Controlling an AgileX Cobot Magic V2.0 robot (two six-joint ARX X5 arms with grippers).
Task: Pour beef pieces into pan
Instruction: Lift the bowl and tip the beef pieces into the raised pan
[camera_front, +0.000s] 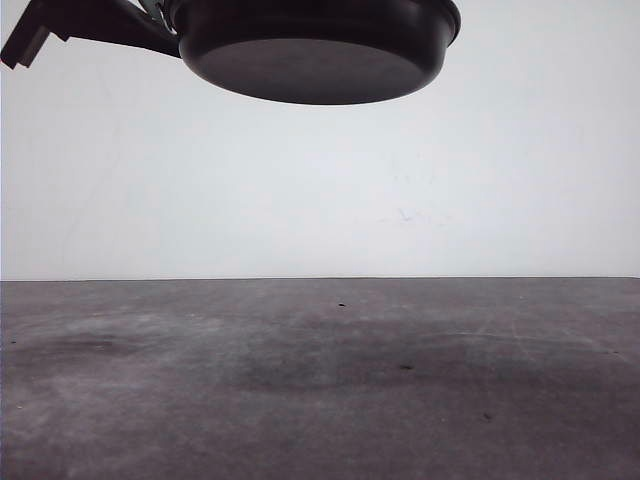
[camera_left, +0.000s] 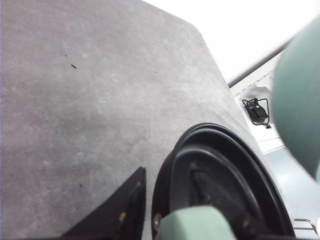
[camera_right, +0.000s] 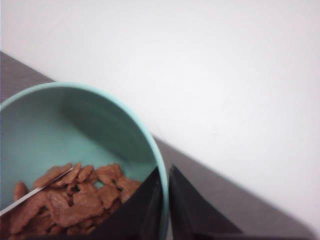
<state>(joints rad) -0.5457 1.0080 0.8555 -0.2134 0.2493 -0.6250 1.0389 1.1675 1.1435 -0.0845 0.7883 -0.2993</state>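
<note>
The beef pieces (camera_right: 70, 197) are lying heaped in the bottom of a teal bowl (camera_right: 100, 125), reddish-brown chunks piled against its inner wall, with a thin pale sliver resting across the heap toward nine o'clock. The right gripper (camera_right: 165, 205) is pinching the bowl's rim at about four o'clock on the bowl, one dark finger inside the wall and one outside, jaws narrow with the rim between them. In the front view the pan (camera_front: 315, 50) is hanging high at twelve o'clock, well above the grey table (camera_front: 320, 380), its dark underside facing the camera and a dark arm part running off toward ten o'clock. In the left wrist view the pan's black rim (camera_left: 225, 175) is curving above the table (camera_left: 90, 110), and the mint-green handle (camera_left: 195, 225) is sitting at six o'clock beside a dark finger (camera_left: 125, 210) of the left gripper; whether those fingers are clamping the handle I cannot tell.
</note>
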